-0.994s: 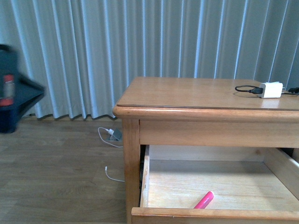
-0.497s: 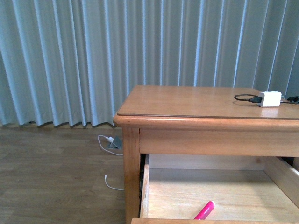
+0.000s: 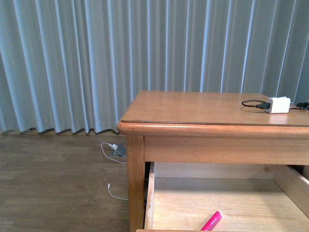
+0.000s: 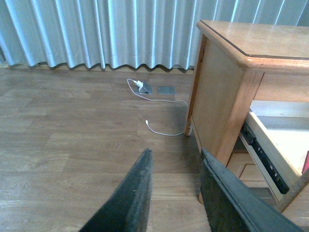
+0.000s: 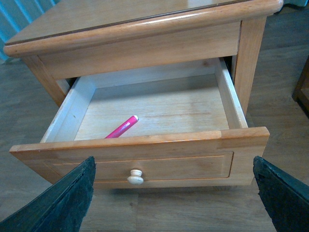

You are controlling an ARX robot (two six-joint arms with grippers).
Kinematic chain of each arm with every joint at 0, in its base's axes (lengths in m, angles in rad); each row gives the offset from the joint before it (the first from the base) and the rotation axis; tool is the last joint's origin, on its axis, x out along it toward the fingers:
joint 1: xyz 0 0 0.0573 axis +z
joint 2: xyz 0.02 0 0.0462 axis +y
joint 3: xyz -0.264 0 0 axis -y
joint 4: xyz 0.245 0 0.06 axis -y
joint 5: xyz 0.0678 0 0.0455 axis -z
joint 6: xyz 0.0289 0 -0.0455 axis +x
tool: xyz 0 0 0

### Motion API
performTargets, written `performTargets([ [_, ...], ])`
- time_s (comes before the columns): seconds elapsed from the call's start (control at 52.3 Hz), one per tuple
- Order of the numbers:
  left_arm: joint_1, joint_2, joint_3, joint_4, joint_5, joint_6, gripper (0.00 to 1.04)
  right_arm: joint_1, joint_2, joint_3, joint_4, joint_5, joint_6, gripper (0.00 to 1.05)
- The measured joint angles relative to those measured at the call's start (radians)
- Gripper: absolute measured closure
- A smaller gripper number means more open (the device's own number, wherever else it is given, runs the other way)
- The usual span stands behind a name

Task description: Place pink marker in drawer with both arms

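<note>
Pale grey-blue pleated curtains (image 3: 96, 63) run across the whole back wall, with a wood-plank floor (image 3: 53, 183) below them. On that floor stands a light-oak nightstand (image 3: 193, 108) with its drawer (image 5: 145, 141) pulled well out, so you can look straight down into the pale wood inside. The left gripper (image 4: 176, 154) hangs over bare floor off to the nightstand's side, with its two black fingers parted a bit and nothing between them. The right gripper (image 5: 174, 162) faces the drawer front with its fingers spread really wide, one at each edge of that view, and it isn't touching anything either. A white charger block (image 3: 278, 104) with a black cable sits on the nightstand top toward the far right. The pink marker (image 5: 122, 127) is in the drawer, lying flat on the bottom at an angle. Its paler tip points toward the back, and its other end is hidden behind the front rim. One round white knob (image 5: 135, 177) is on the drawer's panel front. Down by the curtain there's a thin white cable (image 3: 113, 186) loose on the floor.
</note>
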Motion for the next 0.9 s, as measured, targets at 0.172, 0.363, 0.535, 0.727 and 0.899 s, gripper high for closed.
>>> performTargets([
  [0.172,0.000,-0.039,-0.019,-0.019,0.000,0.006,1.01,0.000,0.000,0.000,0.000,0.000,0.000,0.08],
  [0.363,0.000,-0.158,-0.037,-0.145,0.000,0.010,1.01,0.000,0.000,0.000,0.000,0.000,0.000,0.08],
  [0.535,0.000,-0.245,-0.048,-0.179,0.000,0.013,1.01,0.000,0.000,0.000,0.000,0.000,0.000,0.08],
  [0.727,0.000,-0.246,-0.048,-0.179,0.000,0.013,1.01,0.000,0.000,0.000,0.000,0.000,0.000,0.08],
  [0.899,0.000,-0.247,-0.048,-0.179,0.000,0.013,0.89,0.000,0.000,0.000,0.000,0.000,0.000,0.08],
])
